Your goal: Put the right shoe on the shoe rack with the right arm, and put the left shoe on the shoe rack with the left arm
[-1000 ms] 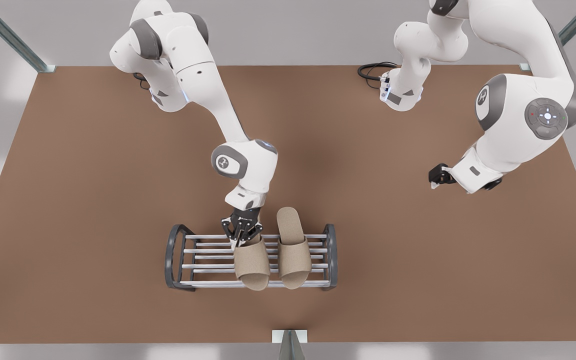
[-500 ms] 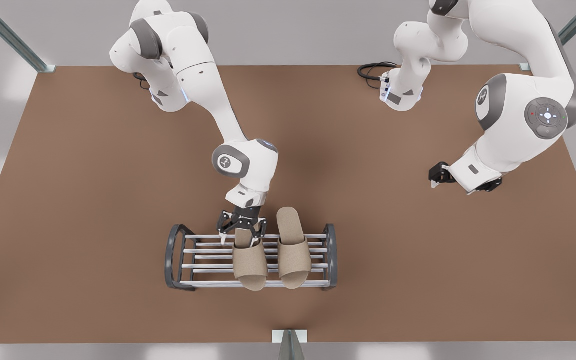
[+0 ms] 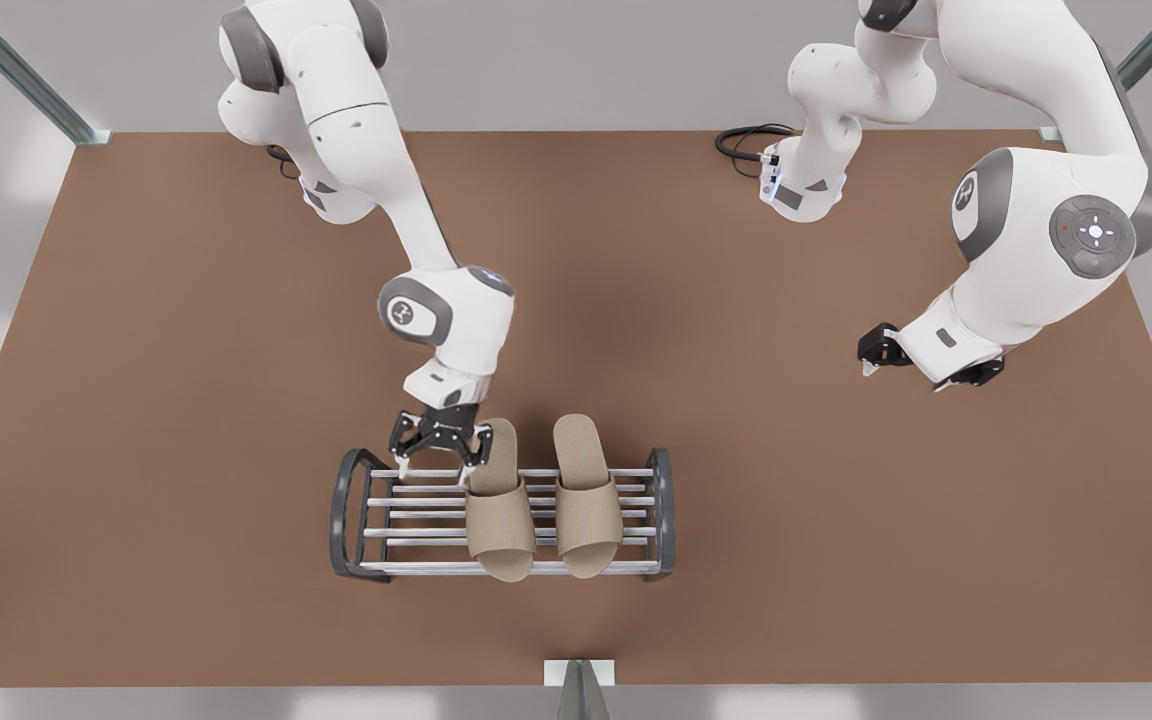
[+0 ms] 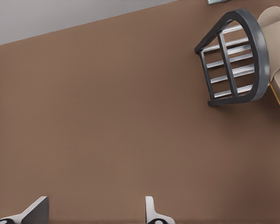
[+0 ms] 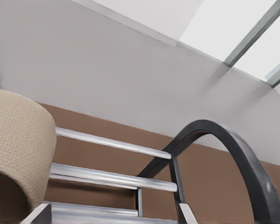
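Front view is showing one brown table (image 3: 186,400) carrying two white arms, one shoe rack (image 3: 346,510) and two beige slippers. The right shoe (image 3: 501,515) and the left shoe (image 3: 588,510) are lying close side by side across the rack's silver bars, toes toward the camera. The right gripper (image 3: 439,447) is hovering released, fingers spread, just beside the right shoe's heel, while the left gripper (image 3: 871,358) is waiting with fingers apart well away on the front view's right. Each slipper is looking light, soft and flat-soled, so I judge that pinching the heel edge or the strap's side is suiting it best.
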Robot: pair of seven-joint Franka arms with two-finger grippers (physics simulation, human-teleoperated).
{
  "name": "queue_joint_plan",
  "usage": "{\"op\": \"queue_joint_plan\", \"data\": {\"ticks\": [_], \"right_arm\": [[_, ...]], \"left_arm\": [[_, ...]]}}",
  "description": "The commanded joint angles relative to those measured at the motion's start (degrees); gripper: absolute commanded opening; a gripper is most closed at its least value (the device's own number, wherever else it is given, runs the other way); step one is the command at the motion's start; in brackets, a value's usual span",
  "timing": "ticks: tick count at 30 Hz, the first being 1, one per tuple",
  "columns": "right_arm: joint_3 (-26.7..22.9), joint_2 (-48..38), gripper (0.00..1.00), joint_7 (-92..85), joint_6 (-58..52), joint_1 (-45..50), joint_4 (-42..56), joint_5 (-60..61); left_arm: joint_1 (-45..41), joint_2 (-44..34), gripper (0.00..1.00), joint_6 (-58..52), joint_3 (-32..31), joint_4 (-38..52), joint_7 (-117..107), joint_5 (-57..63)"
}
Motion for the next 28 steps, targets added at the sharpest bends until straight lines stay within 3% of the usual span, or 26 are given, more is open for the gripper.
{"op": "queue_joint_plan", "data": {"ticks": [1, 5, 8, 9, 11, 12, 14, 16, 17, 18, 19, 21, 28], "right_arm": [[0.0, -1.2, 1.00, -2.7, 1.1, -0.1, -1.3, -1.7], [0.1, -5.6, 1.00, -5.0, 1.3, -0.1, -3.0, -1.7], [1.7, -16.7, 1.00, -11.0, 0.5, -0.1, -9.4, 1.4], [2.0, -19.6, 1.00, -21.8, -6.0, -0.1, -8.3, 12.0], [1.6, -23.6, 1.00, -34.7, -30.5, -0.1, 1.1, 37.3], [1.4, -25.7, 1.00, -34.6, -46.5, -0.1, 6.9, 40.7], [1.0, -31.0, 1.00, -37.6, -57.5, -4.8, 7.8, 49.1], [2.0, -31.1, 1.00, -49.4, -63.4, -15.4, 11.9, 54.0], [12.4, -30.8, 1.00, -53.7, -65.6, -28.9, 14.2, 53.9], [29.8, -29.8, 1.00, -53.7, -65.5, -45.8, 14.5, 53.4], [38.0, -27.9, 1.00, -53.0, -62.5, -54.5, 13.0, 52.5], [38.1, -23.2, 1.00, -52.8, -60.4, -54.6, 12.8, 51.1], [38.1, -23.1, 1.00, -53.0, -63.6, -57.0, 13.7, 50.9]], "left_arm": [[0.0, 0.0, 1.00, 0.0, 0.0, 0.0, 1.2, 0.0], [0.0, 0.0, 1.00, 0.0, 0.0, 0.0, 1.2, 0.0], [0.0, 0.0, 1.00, 0.0, 0.0, 0.0, 1.2, 0.0], [0.0, -0.1, 1.00, 0.0, 0.0, 0.0, 1.2, 0.0], [0.0, -0.1, 1.00, 0.0, 0.0, 0.0, 1.2, 0.0], [0.0, 0.0, 1.00, 0.0, 0.0, 0.0, 1.2, 0.0], [0.0, 0.0, 1.00, 0.0, 0.0, 0.0, 1.2, 0.0], [0.1, -0.1, 1.00, -0.2, 0.0, 0.0, 1.3, 0.0], [0.4, -0.1, 1.00, -0.2, 0.0, 0.0, 1.3, 0.0], [0.4, -0.3, 1.00, -0.3, 0.0, 0.0, 1.3, 0.0], [0.4, -0.3, 1.00, -0.4, 0.0, 0.0, 1.3, 0.0], [0.5, -0.3, 1.00, -0.6, 0.0, 0.0, 1.3, 0.0], [0.8, -0.3, 1.00, -0.5, 0.0, 0.0, 1.3, 0.0]]}}
